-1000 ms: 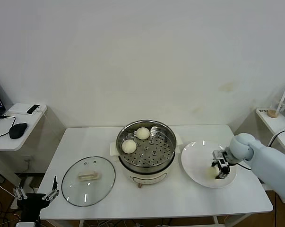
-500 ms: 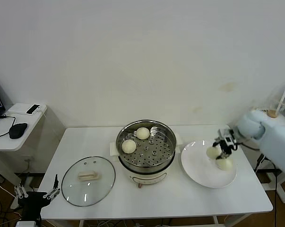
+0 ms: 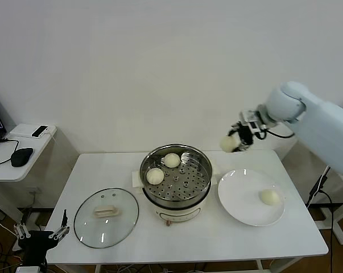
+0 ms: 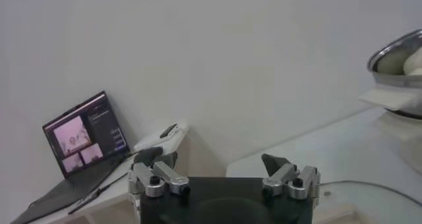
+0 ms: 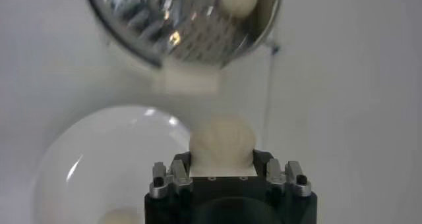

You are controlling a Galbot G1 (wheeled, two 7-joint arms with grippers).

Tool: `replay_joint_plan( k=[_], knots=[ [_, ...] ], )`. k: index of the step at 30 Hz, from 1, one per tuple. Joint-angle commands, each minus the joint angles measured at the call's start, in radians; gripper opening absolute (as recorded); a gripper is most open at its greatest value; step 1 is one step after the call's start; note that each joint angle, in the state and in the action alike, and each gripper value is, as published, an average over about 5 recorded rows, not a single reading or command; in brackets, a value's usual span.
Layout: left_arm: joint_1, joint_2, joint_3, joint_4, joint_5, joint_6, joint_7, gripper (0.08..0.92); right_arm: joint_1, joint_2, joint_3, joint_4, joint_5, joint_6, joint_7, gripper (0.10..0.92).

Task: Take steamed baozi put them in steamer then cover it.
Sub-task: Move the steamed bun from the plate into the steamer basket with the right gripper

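My right gripper (image 3: 237, 141) hangs in the air between the steamer (image 3: 176, 178) and the white plate (image 3: 239, 196), shut on a cream baozi (image 3: 227, 144). That baozi (image 5: 222, 144) fills the space between the jaws in the right wrist view, with the steamer (image 5: 173, 28) farther off. Two baozi (image 3: 172, 160) (image 3: 155, 176) lie on the perforated tray inside the steamer. One more baozi (image 3: 269, 197) rests on the plate. The glass cover (image 3: 106, 216) lies flat on the table left of the steamer. My left gripper (image 3: 41, 233) is parked high off the table's front left corner, open and holding nothing.
A side desk (image 3: 20, 153) at the left carries a mouse and a phone; a laptop (image 4: 82, 143) shows in the left wrist view. A small shelf (image 3: 330, 142) with a cup stands at the right. The wall rises just behind the table.
My right gripper closed on a baozi on the plate, lifted it and carried it up and left toward the steamer. One baozi stayed on the plate. The left arm barely moved.
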Motion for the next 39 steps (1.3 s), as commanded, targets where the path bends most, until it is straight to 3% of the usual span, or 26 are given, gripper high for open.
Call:
replay_joint_plan(
  k=[1, 8, 19, 39],
  knots=[
    [0.001, -0.004, -0.009, 0.000, 0.000, 0.000, 0.001, 0.823, 0.097, 0.174, -0.113, 0.018, 0.094, 0.009, 0.056, 0.594],
    [0.012, -0.015, -0.025, -0.004, 0.000, -0.001, 0.001, 0.823, 0.062, 0.247, -0.232, 0.024, 0.141, 0.104, 0.128, 0.594],
    [0.011, -0.029, -0.030, -0.004, 0.000, -0.002, 0.001, 0.823, 0.031, 0.263, -0.362, 0.050, -0.025, 0.296, 0.154, 0.594],
    [0.014, -0.030, -0.034, -0.003, -0.006, -0.005, -0.001, 0.823, 0.005, 0.282, -0.396, 0.055, -0.166, 0.414, 0.112, 0.598]
  ],
)
